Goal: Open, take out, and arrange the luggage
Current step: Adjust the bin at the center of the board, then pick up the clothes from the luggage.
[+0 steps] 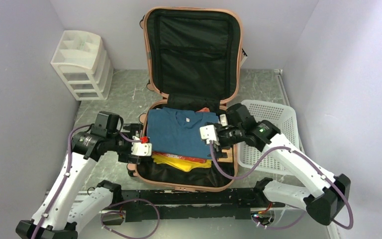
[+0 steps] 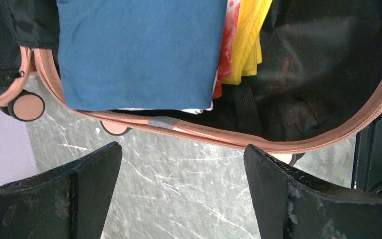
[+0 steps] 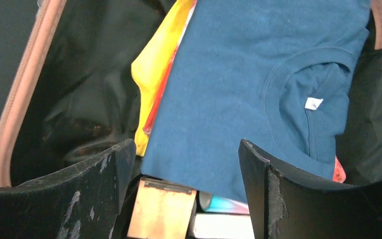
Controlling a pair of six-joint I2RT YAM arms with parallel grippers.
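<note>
The salmon-pink luggage (image 1: 151,64) lies open, its black-lined lid leaning on the back wall. In its lower half a folded blue shirt (image 1: 181,132) tops a stack with a yellow garment (image 1: 181,162) under it. My left gripper (image 1: 139,152) hangs open over the table just outside the luggage's left rim (image 2: 204,134), with nothing between its fingers (image 2: 94,169). My right gripper (image 3: 186,144) is open over the stack's right edge, the blue shirt (image 3: 258,74) just beyond its fingertips, and it holds nothing.
A white drawer organiser (image 1: 82,64) stands at the back left. A white slotted basket (image 1: 271,134) sits right of the luggage. An orange-tan piece (image 3: 161,209) and a white item (image 3: 221,226) lie beside the shirt. A luggage wheel (image 2: 27,106) rests on the marble table (image 2: 179,189).
</note>
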